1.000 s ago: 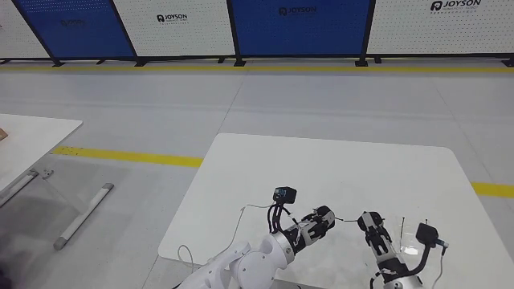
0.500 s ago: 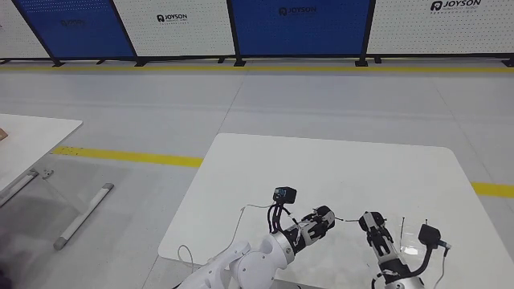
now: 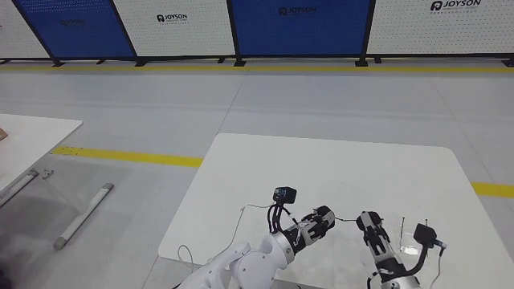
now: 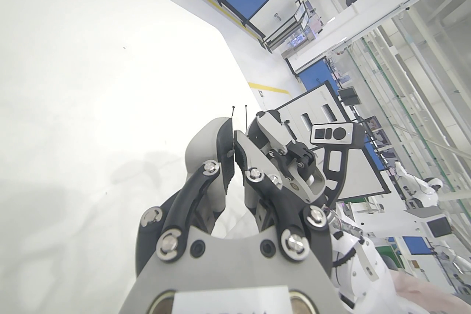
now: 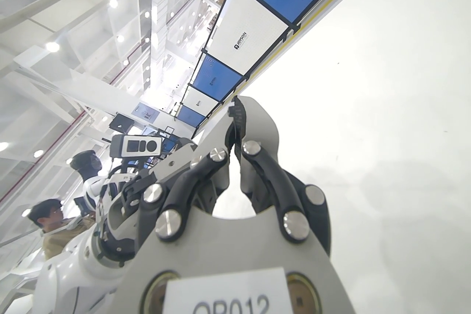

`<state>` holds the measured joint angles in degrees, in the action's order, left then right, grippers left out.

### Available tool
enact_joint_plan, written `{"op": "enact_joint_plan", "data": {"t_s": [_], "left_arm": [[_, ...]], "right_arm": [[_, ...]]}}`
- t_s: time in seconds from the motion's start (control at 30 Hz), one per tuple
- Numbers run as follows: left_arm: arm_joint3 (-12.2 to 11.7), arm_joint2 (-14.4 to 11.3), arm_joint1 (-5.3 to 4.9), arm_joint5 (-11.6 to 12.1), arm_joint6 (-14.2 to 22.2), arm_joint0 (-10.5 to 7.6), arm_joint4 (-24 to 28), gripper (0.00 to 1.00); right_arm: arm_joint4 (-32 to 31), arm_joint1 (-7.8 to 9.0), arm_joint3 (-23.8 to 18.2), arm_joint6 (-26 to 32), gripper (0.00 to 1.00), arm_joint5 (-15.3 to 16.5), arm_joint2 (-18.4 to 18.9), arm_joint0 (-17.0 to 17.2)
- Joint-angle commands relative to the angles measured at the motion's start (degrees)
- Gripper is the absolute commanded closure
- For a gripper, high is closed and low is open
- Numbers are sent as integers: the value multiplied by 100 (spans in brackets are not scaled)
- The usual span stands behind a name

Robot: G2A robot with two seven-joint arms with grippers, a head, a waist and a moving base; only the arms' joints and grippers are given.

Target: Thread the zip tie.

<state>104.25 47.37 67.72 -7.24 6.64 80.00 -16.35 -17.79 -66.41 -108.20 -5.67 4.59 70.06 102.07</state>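
L gripper [image 4: 234, 135] is sitting over the near part of the table [image 3: 321, 168], jaws pressing together on one end of the zip tie [image 3: 345, 220]. R gripper [image 5: 235, 115] is facing it just beside, tips nearly meeting. Its jaws are also clamping shut, w/ a small black bit of the tie poking out at the tips. In the top view the tie is showing as a thin dark line spanning the short gap btwn the two. Two loose ties [image 4: 245, 112] are standing up on the table near the R gripper
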Motion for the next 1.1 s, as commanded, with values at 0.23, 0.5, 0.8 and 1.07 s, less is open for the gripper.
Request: {"op": "enact_joint_plan", "data": {"t_s": [0.23, 0.5, 0.8, 1.07], "left_arm": [[0, 0, 0, 0, 0, 0, 0, 100], [0, 0, 0, 0, 0, 0, 0, 100], [0, 0, 0, 0, 0, 0, 0, 100], [0, 0, 0, 0, 0, 0, 0, 100]], "right_arm": [[-10, -27, -37, 55, 100, 8, 61, 24], [-39, -67, 35, 116, 100, -85, 24, -47], [-55, -103, 58, 153, 100, -81, 20, -63], [-88, -135, 50, 90, 100, -10, 19, -42]]}}
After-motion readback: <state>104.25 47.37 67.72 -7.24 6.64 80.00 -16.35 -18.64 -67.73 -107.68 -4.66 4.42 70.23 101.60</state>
